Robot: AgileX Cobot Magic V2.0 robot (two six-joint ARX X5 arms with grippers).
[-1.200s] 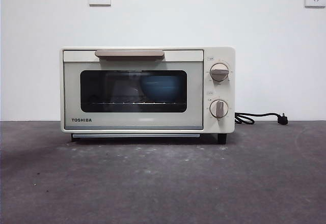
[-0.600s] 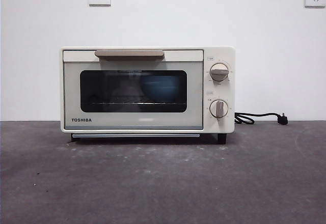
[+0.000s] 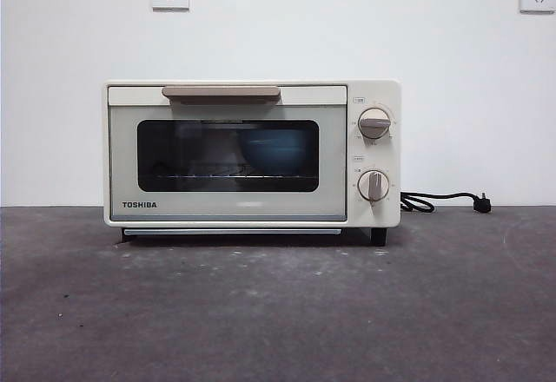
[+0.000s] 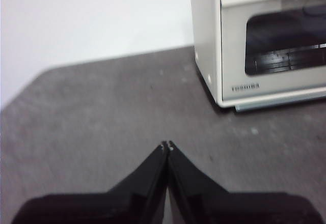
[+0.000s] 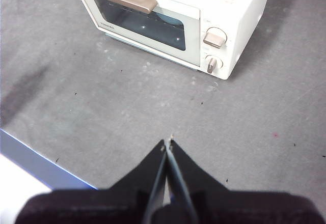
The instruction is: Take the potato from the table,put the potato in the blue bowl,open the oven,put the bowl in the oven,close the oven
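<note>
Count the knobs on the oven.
2. Both sit on the oven's right panel: the upper knob above the lower knob, beside the shut glass door.

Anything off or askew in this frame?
Nothing stands out. The oven sits square on the table, door shut, with the blue bowl upright on the rack inside. Left gripper and right gripper are both clear of it, jaws shut.
</note>
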